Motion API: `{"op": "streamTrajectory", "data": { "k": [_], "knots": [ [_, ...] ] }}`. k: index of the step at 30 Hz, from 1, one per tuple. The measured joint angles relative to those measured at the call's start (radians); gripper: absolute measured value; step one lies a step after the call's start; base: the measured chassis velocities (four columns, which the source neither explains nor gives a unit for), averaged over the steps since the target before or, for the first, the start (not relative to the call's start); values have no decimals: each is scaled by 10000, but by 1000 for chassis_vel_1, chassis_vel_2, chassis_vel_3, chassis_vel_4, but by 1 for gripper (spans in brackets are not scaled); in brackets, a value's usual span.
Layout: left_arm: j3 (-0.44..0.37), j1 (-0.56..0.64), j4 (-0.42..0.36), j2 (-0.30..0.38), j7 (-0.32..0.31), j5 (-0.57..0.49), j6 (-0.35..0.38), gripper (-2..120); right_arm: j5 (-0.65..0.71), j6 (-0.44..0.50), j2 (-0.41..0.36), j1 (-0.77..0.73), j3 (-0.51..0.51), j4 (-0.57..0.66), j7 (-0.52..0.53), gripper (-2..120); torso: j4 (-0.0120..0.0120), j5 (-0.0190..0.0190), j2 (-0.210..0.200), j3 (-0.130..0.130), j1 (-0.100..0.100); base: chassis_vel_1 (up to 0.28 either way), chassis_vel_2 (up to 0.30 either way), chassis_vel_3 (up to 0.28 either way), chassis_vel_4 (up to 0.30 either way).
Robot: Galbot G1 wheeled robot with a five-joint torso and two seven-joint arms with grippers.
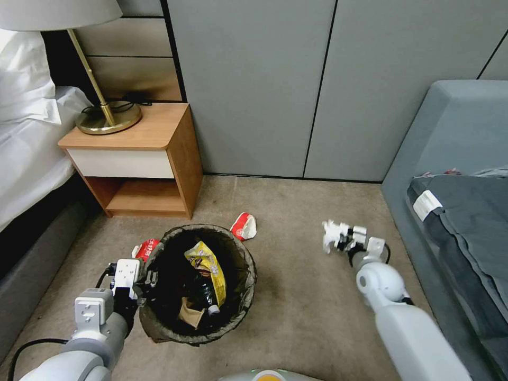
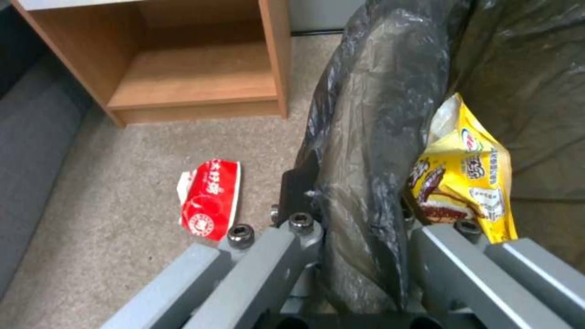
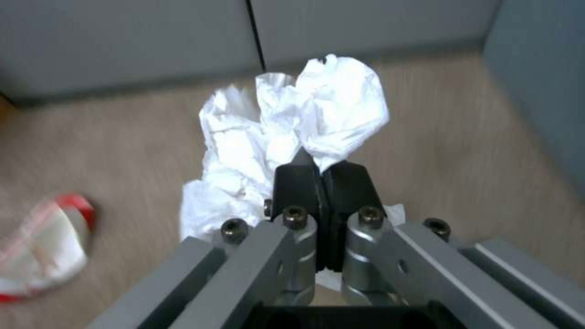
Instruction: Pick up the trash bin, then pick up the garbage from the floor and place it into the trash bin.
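Carpeted floor (image 1: 296, 296) holds two wrappers by the trash bin (image 1: 159, 328), whose rim the left gripper (image 2: 359, 214) pinches; right gripper (image 3: 320, 171) pinches white tissue (image 3: 317, 109).

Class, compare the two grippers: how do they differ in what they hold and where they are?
The left gripper clamps the lined rim of the trash bin; the right gripper pinches a crumpled white tissue. The left is at the bin's side; the right is well away from the bin, above the carpet. Both have jaws shut on something.
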Motion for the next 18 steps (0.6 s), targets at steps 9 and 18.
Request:
{"op": "streamTrajectory", "data": {
  "k": [9, 18],
  "knots": [
    [76, -14, 0, 139, 13, -117, 14, 3, 1563, -622, -1499, -681, 367, 3703, -4, 0, -1, 0, 0, 0, 0, 0, 0, 0, 0],
    [104, -64, 0, 211, 11, -169, 46, 3, 2108, -848, -1998, -323, -961, 6111, -375, 0, 1, 1, 0, 0, 1, 0, 0, 0, 0]
  ]
}}
